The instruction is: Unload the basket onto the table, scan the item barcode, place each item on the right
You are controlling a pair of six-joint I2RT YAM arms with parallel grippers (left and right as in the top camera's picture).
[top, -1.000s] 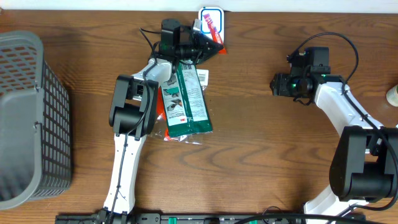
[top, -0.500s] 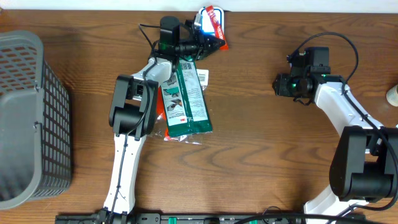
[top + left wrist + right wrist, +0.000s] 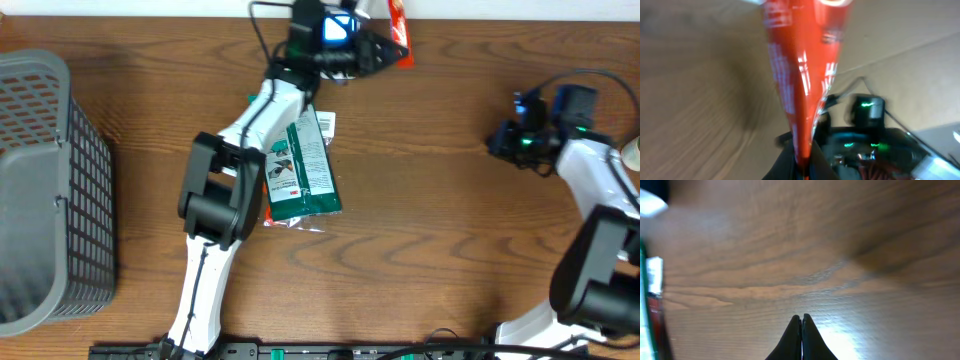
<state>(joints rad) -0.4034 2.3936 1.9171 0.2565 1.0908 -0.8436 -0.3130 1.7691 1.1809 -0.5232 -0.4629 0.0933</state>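
Observation:
The item is a red packet [image 3: 398, 30], blurred in the left wrist view [image 3: 805, 75], where it stands edge-on straight up out of the jaws. My left gripper [image 3: 378, 50] [image 3: 802, 161] is shut on its lower edge and holds it off the table near the far edge. My right gripper [image 3: 497, 140] [image 3: 801, 317] is off to the right, over bare wood. Its fingers are pressed together with nothing between them. The right arm's wrist [image 3: 865, 135], with green lights, shows behind the packet. No barcode is readable.
A green packet [image 3: 305, 170] lies flat beneath the left arm, on top of an orange-edged wrapper [image 3: 262, 190]. A grey mesh basket [image 3: 50, 190] fills the left side. A pale object [image 3: 632, 150] sits at the right edge. Something blue and white [image 3: 340, 28] shows by the left wrist.
The left gripper has swung the red packet to the right along the far edge. The right arm has pulled back to the right, and its jaws have closed.

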